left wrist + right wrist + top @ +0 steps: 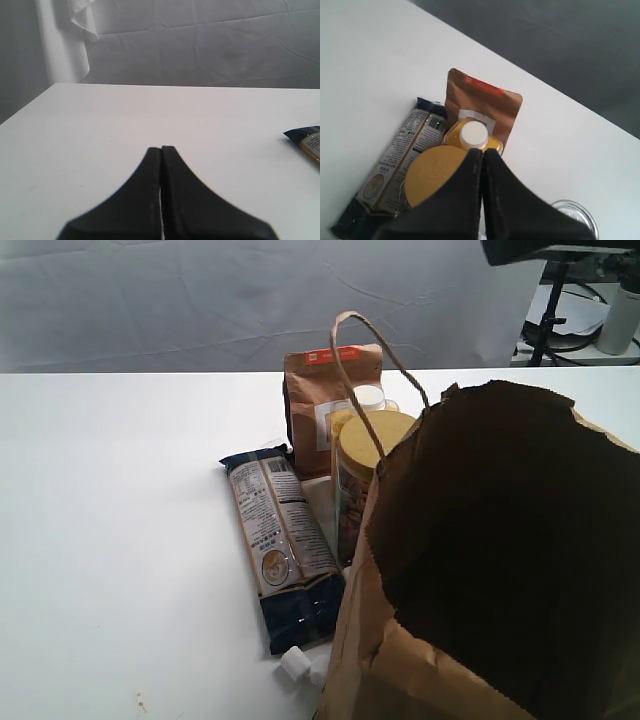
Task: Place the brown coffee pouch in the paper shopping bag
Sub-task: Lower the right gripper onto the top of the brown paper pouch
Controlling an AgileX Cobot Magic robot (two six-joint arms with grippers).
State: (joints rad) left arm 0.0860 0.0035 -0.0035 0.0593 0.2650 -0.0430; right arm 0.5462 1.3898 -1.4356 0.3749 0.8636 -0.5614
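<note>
The right hand (pixel 483 151) is held above the cluster of groceries with its two black fingers pressed together and nothing between them. The left hand (pixel 161 149) is likewise closed on nothing, low over bare white counter (pixel 150 115), with only a corner of the dark blue packet (pixel 306 141) within its sight.

Directly under the right hand a white-capped bottle (pixel 474 135) with a yellow body and a yellow-lidded jar (pixel 432 172) are seen. Just behind them the brown coffee pouch (pixel 485 102) stands upright, at the far side of the cluster (pixel 312 405). It is still outside the paper shopping bag (pixel 500 540), which fills the near right of the exterior view with its mouth open.

The pouch is judged to be filled, moderately weighty and soft-walled: matte kraft paper that should grip well but dent under pressure. Its flat orange-striped top looks the stiffest and most exposed part, so the hold is best taken there, across the thin dimension. The lower front is blocked by the bottle and jar. Some swinging is to be expected when it is lifted by the top.

The bag is crinkled kraft with a jagged rim and a twisted cord handle (pixel 345 350). The packet (pixel 285 550) lies flat and glossy on the smooth counter (pixel 110 540).
</note>
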